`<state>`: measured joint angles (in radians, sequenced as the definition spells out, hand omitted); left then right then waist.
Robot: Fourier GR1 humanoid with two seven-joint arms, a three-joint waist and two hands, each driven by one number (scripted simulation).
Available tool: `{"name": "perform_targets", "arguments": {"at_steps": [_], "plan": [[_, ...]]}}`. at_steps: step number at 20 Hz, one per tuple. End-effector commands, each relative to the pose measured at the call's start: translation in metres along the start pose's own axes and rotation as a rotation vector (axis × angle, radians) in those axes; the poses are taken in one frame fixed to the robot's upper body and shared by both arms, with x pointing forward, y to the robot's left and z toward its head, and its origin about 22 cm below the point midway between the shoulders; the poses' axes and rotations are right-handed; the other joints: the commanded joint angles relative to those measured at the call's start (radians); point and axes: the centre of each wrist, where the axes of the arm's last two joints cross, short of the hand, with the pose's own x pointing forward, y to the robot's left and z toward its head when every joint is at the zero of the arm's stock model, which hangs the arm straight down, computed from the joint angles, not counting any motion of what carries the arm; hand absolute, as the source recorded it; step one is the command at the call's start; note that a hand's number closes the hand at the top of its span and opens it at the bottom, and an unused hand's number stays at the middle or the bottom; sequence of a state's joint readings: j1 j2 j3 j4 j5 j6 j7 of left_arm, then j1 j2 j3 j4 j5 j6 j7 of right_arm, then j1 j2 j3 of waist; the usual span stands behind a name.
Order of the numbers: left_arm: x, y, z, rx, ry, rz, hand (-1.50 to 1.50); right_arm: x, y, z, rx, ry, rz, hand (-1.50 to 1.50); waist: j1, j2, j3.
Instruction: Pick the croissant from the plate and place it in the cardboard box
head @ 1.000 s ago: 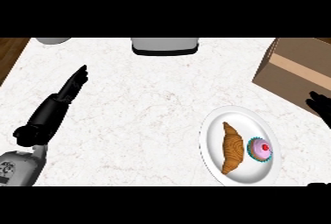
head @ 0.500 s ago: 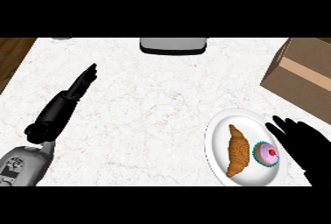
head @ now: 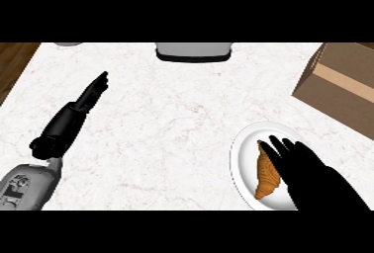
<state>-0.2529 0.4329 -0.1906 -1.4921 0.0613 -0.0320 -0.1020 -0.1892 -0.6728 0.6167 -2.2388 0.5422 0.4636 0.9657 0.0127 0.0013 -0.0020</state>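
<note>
A golden-brown croissant [head: 265,174] lies lengthwise on a white plate [head: 245,148] at the lower right of the marble counter. My right hand [head: 310,170] hovers over the plate's right half with straight fingers pointing up-left; its fingertips reach the croissant's top end and its palm hides whatever lies on that side of the plate. The cardboard box [head: 341,84] stands at the upper right, partly cut off by the edge. My left hand [head: 76,112] rests open on the left of the counter, fingers stretched toward the back.
A grey appliance [head: 194,51] sits at the counter's back edge, centre. A small grey object [head: 70,44] shows at the back left. Dark wood floor [head: 13,62] borders the counter's left edge.
My right hand has moved left over the plate, now covering the pink cupcake and touching the croissant's right side. The view has shifted slightly; my left hand stays stretched out.
</note>
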Motion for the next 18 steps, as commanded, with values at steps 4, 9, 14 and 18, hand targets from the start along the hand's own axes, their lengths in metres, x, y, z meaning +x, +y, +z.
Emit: {"name": "perform_targets", "arguments": {"at_steps": [4, 9, 14, 18], "plan": [[0.005, -0.010, -0.001, 0.006, 0.005, 0.004, 0.00, 0.033, 0.025, -0.020, 0.054, 0.126, 0.066, -1.50, -0.006, -0.002, 0.001], [-0.001, 0.031, 0.006, 0.015, -0.001, 0.001, 0.00, 0.029, 0.041, -0.043, 0.024, 0.163, 0.102, -1.50, -0.007, -0.001, 0.002], [0.009, 0.013, 0.012, 0.012, 0.008, -0.002, 0.00, 0.020, 0.059, -0.042, 0.045, 0.167, 0.137, -1.50, -0.011, -0.003, 0.002], [-0.015, -0.002, 0.007, 0.001, -0.002, 0.000, 0.00, 0.035, 0.028, -0.062, 0.048, 0.206, 0.135, -1.50, -0.013, 0.000, 0.001]]}}
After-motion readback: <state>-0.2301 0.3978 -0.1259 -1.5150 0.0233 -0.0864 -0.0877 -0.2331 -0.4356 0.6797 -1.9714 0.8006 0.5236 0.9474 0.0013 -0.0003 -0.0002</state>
